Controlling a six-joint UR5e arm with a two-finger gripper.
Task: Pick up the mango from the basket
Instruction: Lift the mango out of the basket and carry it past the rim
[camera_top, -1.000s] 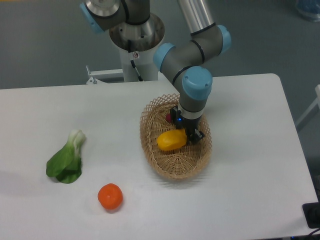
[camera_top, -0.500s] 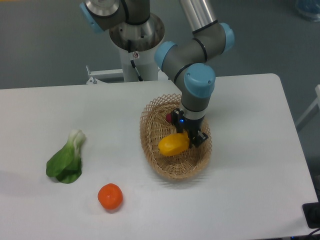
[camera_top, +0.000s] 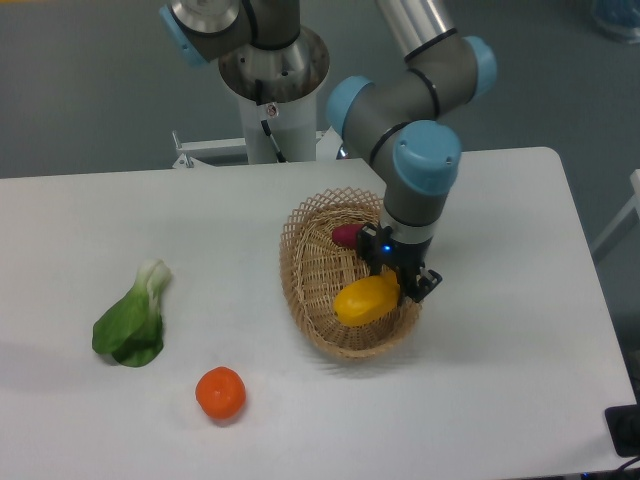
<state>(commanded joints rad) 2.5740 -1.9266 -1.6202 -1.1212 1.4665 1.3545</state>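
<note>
The glossy yellow mango (camera_top: 366, 300) is gripped at its right end by my gripper (camera_top: 400, 284), which is shut on it. It hangs over the right inner side of the tan wicker basket (camera_top: 315, 290), near the rim. Whether it still touches the weave cannot be told. A dark purple-red sweet potato (camera_top: 347, 236) shows at the back of the basket, partly hidden behind my wrist.
A round orange fruit (camera_top: 220, 393) lies on the white table in front and to the left of the basket. A green leafy bok choy (camera_top: 133, 319) lies further left. The robot base (camera_top: 270, 70) stands behind the table.
My gripper has carried the mango rightward and slightly toward the front, from the basket's middle to its right side. The sweet potato is now more exposed.
</note>
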